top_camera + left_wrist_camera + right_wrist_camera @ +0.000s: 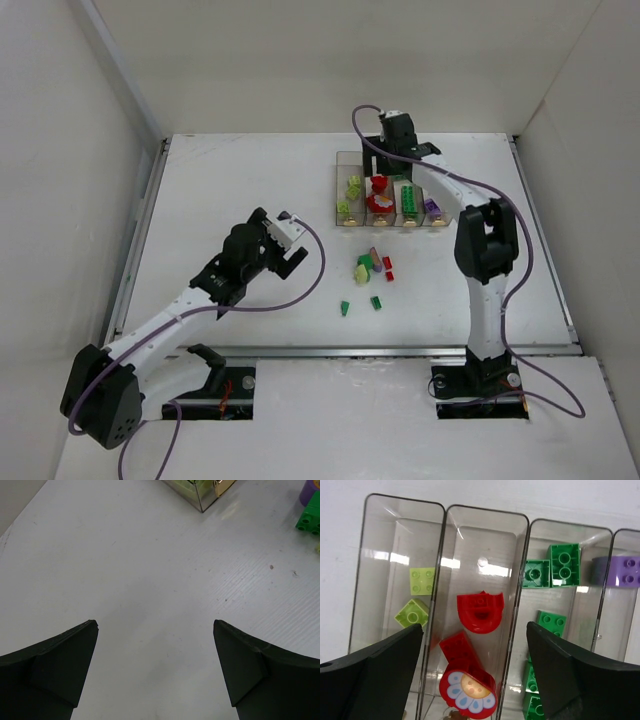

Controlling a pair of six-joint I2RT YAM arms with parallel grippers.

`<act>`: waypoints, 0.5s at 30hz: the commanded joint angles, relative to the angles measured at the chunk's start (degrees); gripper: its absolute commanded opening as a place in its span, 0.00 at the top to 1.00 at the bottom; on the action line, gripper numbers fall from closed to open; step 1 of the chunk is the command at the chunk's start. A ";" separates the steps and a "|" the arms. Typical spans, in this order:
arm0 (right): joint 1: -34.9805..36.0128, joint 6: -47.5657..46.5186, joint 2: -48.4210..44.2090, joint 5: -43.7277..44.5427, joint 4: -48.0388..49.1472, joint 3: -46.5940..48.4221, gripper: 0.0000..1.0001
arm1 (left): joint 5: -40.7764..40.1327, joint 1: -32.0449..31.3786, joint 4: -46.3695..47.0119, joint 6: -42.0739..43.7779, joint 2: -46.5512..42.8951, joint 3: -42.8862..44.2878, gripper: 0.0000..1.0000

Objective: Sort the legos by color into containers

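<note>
Legos (368,266) in two lots. Loose lot on the surface (230,180), just near of the containers (350,160): a small clump of green, pale yellow-green and purple, two red bits right beside it, two single green bricks (376,302) a little nearer and apart.

Sorted lot inside the containers, four clear bins joined in a row. Row running left to right, each bin's long axis near to far. From left to right:
- pale yellow-green bricks (422,580), one studs up and square to the walls, one underside up and turned cornerwise
- red arch piece (481,612), a red brick lying aslant, and a round red piece with a flower face (469,687)
- green bricks (564,565), some studs up, some underside up
- purple brick (625,571) at the far end

Right pincer (475,627) over the far part of the row, pointing down at a slant above the red bin, fingers spread wide and gripping nothing, red pieces lying on the bin floor below.

Left pincer (155,625) well left of the loose lot, likewise spread wide, above bare surface, aimed toward the near left corner of the containers.
</note>
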 commanded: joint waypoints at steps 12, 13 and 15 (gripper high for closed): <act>3.23 -7.36 -19.76 -6.37 -0.21 -13.92 0.13 | 0.30 0.28 2.54 -1.52 1.15 1.48 0.00; 4.20 -7.89 -21.53 -6.37 -1.00 -16.38 0.17 | 1.00 0.28 2.02 -1.00 1.15 1.48 0.00; 7.71 -8.43 -25.57 -6.37 -3.80 -23.22 0.20 | 1.97 0.28 2.01 -1.00 1.15 0.96 0.00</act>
